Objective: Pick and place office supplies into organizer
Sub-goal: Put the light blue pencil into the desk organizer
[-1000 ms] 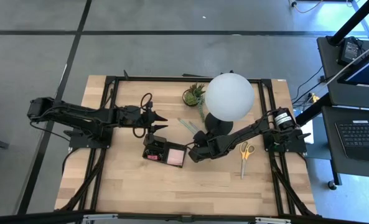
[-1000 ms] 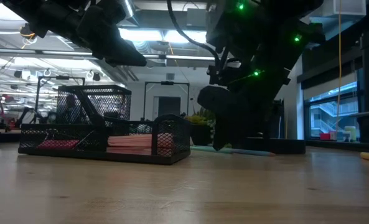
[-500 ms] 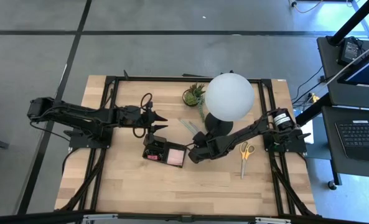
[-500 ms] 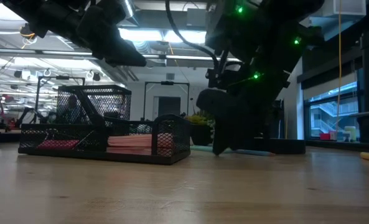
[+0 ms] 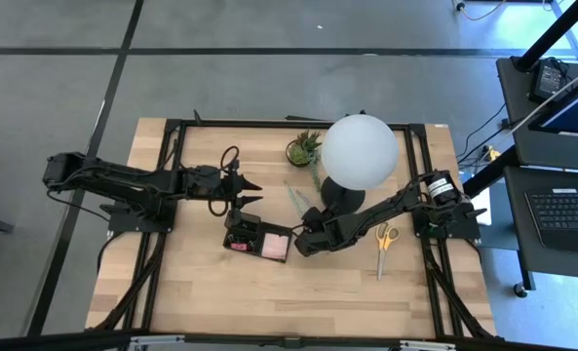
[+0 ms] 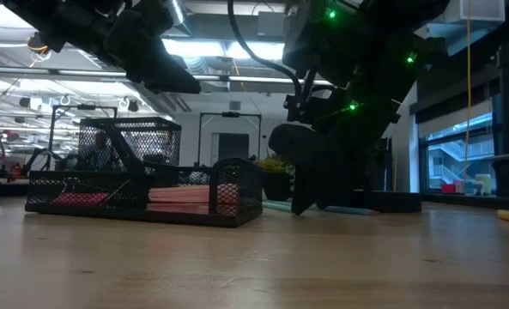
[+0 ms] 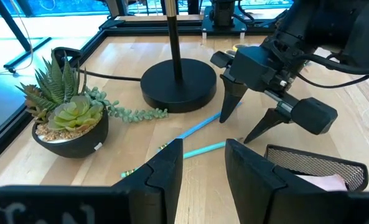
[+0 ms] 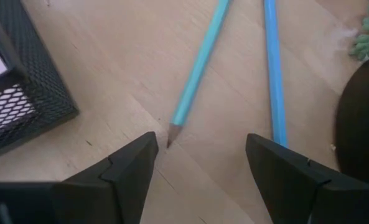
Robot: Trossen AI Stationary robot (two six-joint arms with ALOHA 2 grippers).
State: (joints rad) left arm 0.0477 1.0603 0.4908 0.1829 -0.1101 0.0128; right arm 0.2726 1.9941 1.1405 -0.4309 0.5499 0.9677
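My right gripper (image 8: pixel 200 158) is open, low over the table just right of the black mesh organizer (image 5: pixel 254 237). The sharpened tip of one pale-blue pencil (image 8: pixel 200 62) lies between its fingers; a second pencil (image 8: pixel 272 68) lies beside it, toward the lamp base. Both pencils lie flat on the wood. In the left wrist view the right gripper (image 7: pixel 235 130) points down with its fingertips at the table. My left gripper (image 5: pixel 251 192) is open and hovers above the organizer's far end. A pink sticky pad (image 5: pixel 275 246) sits in the organizer. Yellow-handled scissors (image 5: pixel 384 239) lie to the right.
The white globe lamp (image 5: pixel 360 151) stands over its round black base (image 7: pixel 178 87), close behind the pencils. A potted succulent (image 7: pixel 66 118) trails a stem toward the base. Open wood lies toward the near edge.
My right gripper has sunk a little toward the table beside the organizer, staying open.
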